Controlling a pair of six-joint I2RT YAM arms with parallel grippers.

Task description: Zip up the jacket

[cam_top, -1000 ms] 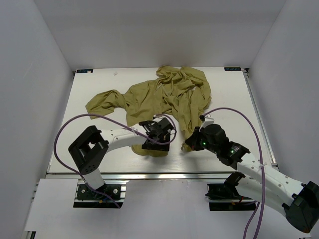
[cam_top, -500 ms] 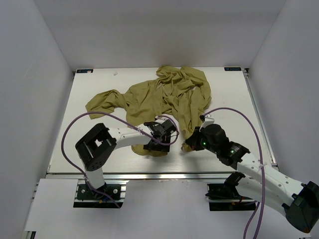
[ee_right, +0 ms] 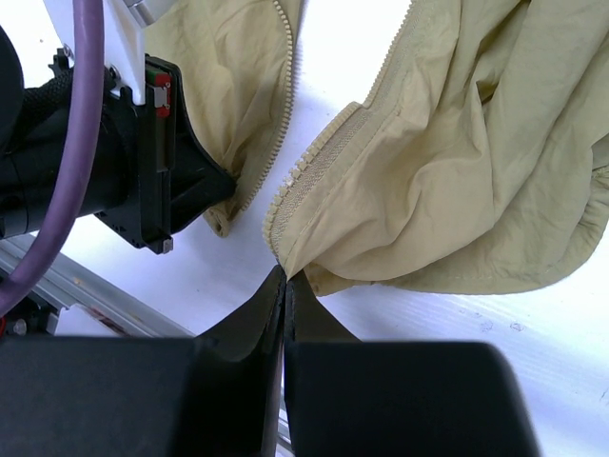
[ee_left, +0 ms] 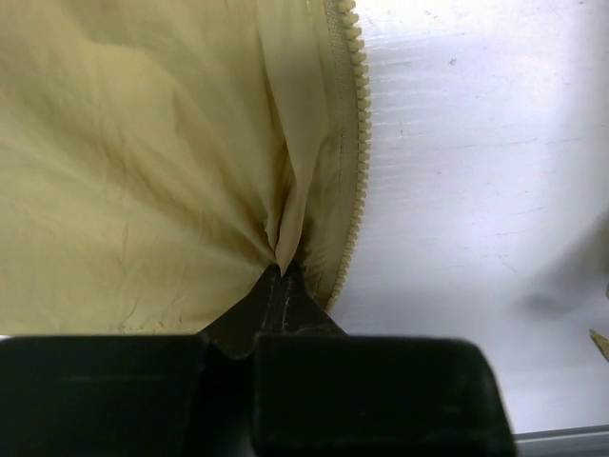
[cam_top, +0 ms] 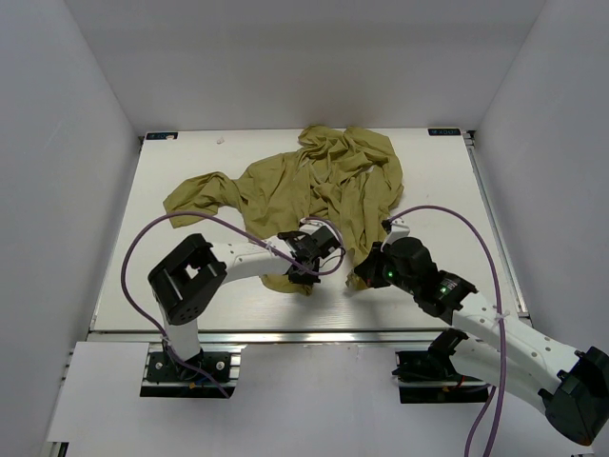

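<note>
left gripper (ee_left: 282,271) has just closed on the jacket (cam_top: 314,181) at the tabletop (cam_top: 447,190); both jaws pinching jacket fabric.

Nothing here can be read. A small dark tag (cam_top: 162,135) sits at the far-left corner of the bench (cam_top: 438,181) and another tag (cam_top: 444,130) at the far-right corner. Both carry print, but it is far too small to make out. I see no other lettering, brand or number.
</note>
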